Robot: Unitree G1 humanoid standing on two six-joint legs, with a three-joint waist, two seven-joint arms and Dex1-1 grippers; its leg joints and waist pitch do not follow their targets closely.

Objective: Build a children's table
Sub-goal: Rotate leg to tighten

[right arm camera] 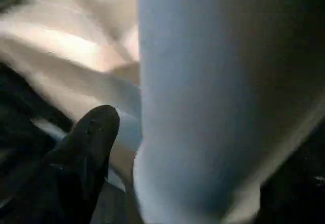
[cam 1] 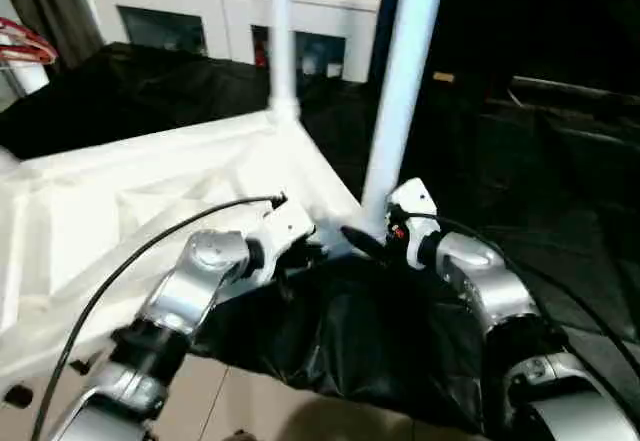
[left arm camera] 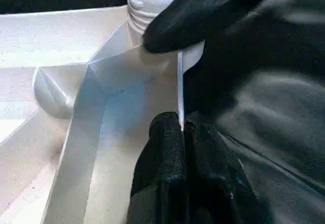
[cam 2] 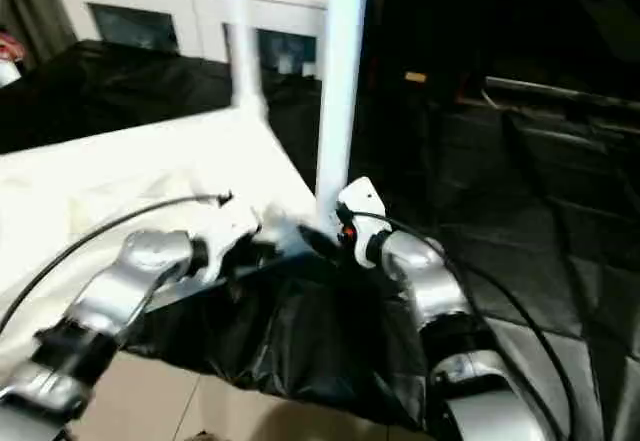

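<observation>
Tabletop [cam 1: 120, 201]: laid upside down on black sheeting [cam 1: 360, 341], ribbed underside up, its near corner set between the two grippers.
Near leg [cam 1: 405, 81]: stood upright in the near corner socket.
Far leg [cam 1: 282, 36]: stood upright in the next corner socket behind.
Left gripper [left arm camera: 180, 132]: fingers pressed together on the thin edge wall of the tabletop, just beside the near socket.
Right gripper [cam 1: 372, 233]: held at the base of the near leg; one black finger [right arm camera: 84, 148] is seen just beside the leg. Whether its fingers stand apart or clamp the leg cannot be told.
Cabinet [cam 1: 230, 11]: white, glass-doored, seen behind.
</observation>
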